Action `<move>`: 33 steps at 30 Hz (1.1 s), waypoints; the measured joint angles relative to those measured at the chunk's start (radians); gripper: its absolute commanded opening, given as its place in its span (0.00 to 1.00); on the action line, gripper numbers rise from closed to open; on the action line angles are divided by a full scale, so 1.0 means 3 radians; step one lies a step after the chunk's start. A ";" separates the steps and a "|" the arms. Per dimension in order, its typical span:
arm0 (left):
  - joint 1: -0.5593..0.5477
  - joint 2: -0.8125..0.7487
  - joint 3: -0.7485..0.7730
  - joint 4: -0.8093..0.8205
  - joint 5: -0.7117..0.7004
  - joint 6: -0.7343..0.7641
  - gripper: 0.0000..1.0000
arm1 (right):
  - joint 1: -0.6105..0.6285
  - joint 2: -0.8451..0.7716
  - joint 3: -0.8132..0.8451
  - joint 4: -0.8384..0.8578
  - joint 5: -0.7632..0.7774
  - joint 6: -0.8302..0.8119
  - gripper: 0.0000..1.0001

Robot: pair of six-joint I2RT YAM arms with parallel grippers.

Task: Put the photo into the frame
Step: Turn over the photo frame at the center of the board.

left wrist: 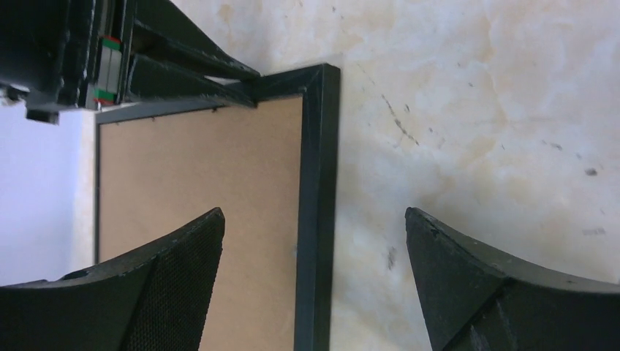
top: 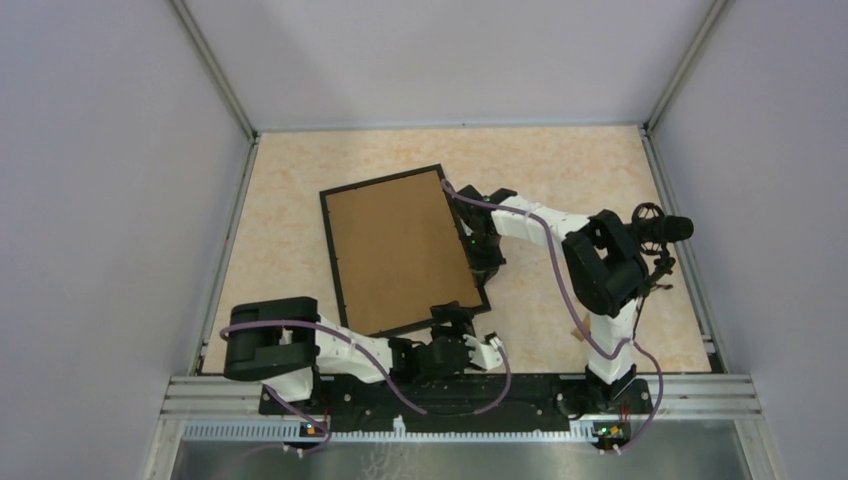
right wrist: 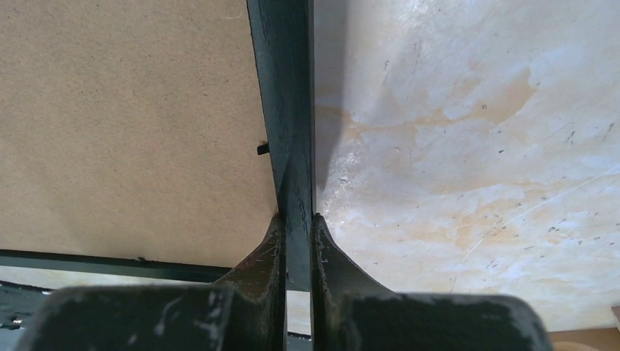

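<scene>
Left arm [top: 300,345] and right arm [top: 600,265] reach from the near edge over the marbled bench [top: 560,160]. Skewed at mid-bench lies the frame [top: 400,250], brown backing up, open bench beyond its far and left edges. Right gripper [right wrist: 297,219] jaws pinch its right edge; left gripper [left wrist: 314,212] jaws gape wide astride its black border.

The table [top: 560,160] is a pale marbled surface with beige veins and a few faint dark scuffs. On it rests the black-edged frame [left wrist: 319,183], brown backing board [top: 400,250] up, just left of centre, its long sides slanting from about 11 o'clock toward 5 o'clock.
</scene>
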 measured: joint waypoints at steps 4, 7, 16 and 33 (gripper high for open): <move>-0.0017 0.0263 0.0140 0.0182 -0.0248 0.0200 0.96 | 0.0000 -0.0039 0.0001 -0.0055 -0.0003 0.0018 0.00; -0.0022 0.0361 0.0178 0.0268 -0.0361 0.0291 0.95 | 0.0000 -0.0092 0.0001 -0.0139 -0.0003 0.0043 0.00; -0.0022 0.0537 0.0229 0.0454 -0.0565 0.0479 0.94 | 0.0000 -0.0230 0.0006 -0.0268 -0.0015 0.0095 0.00; 0.0291 0.1292 0.0404 0.1405 -0.1260 0.1357 0.38 | 0.0000 -0.0407 0.0010 -0.0168 -0.0034 0.0182 0.00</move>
